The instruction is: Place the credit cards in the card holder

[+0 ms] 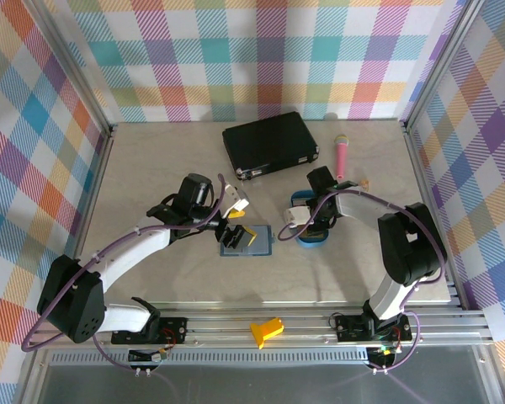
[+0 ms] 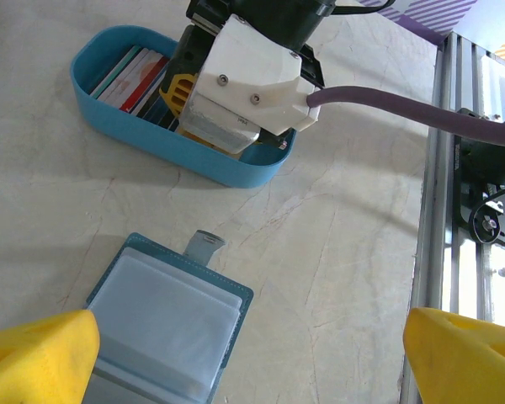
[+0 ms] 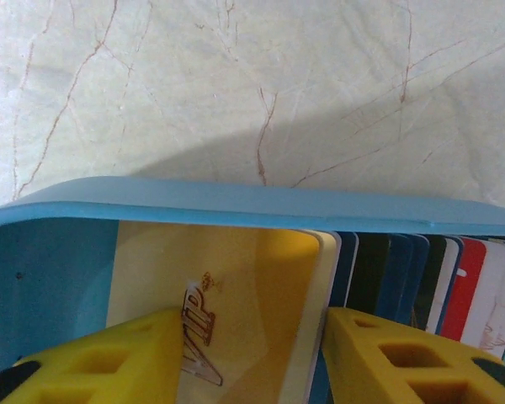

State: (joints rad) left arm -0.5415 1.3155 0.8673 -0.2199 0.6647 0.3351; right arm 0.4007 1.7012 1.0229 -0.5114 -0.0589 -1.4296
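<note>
The card holder (image 1: 247, 242) (image 2: 164, 324) lies open on the table, teal with pale clear pockets and a clasp tab. My left gripper (image 1: 234, 229) (image 2: 252, 353) hovers open over it with nothing between its yellow fingers. The credit cards (image 2: 135, 76) (image 3: 421, 278) stand on edge in a blue oval tray (image 1: 313, 245) (image 2: 227, 168) (image 3: 236, 206). My right gripper (image 1: 307, 223) (image 3: 252, 353) reaches down into that tray. A yellow card marked VIP (image 3: 236, 295) leans between its jaws, which stand apart on either side of it.
A large black case (image 1: 271, 143) lies at the back of the table. A pink pen-like object (image 1: 342, 156) lies to its right. A yellow block (image 1: 267, 330) sits on the front rail. The metal rail (image 2: 463, 210) borders the table's near edge.
</note>
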